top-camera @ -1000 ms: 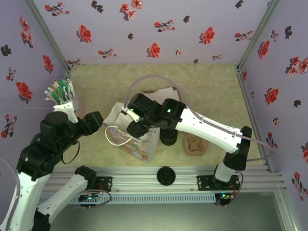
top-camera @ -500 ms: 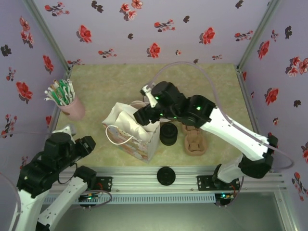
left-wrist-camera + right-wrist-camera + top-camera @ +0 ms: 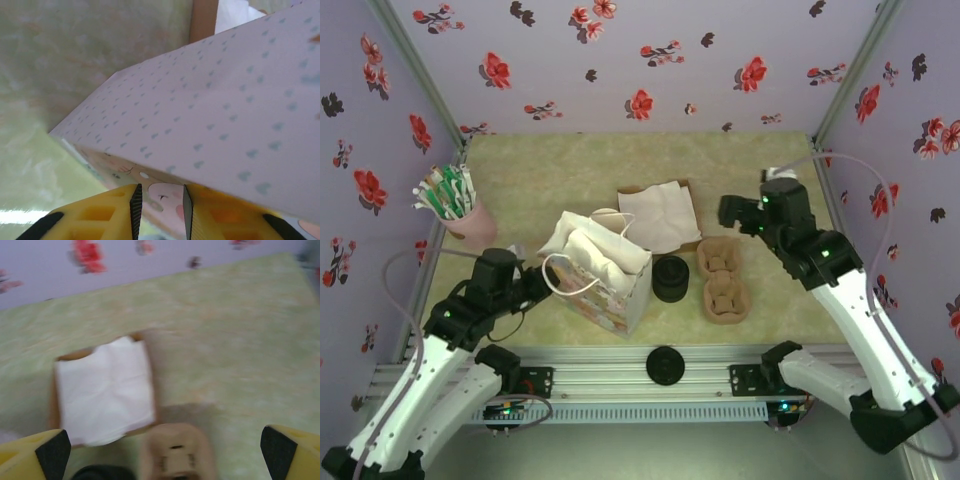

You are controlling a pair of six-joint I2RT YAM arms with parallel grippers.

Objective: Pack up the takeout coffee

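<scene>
Table (image 3: 550, 170) bears bag (image 3: 605, 275), napkins (image 3: 660, 215), carriers (image 3: 723, 285), pink cup (image 3: 470, 225)

White napkins (image 3: 660, 218) lie beside what look like pulp carriers (image 3: 725, 298).

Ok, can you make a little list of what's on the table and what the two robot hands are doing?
gift bag: upright, mid-table, white tissue paper poking out the top
napkins: white, lying behind the bag
black stack: round, just right of the bag
cup carriers: brown, right of the black stack
pink cup: far left, holding sticks
left gripper: right by the bag's side, jaws narrowly apart; grip unclear
right gripper: open, empty, raised right of the napkins
</scene>
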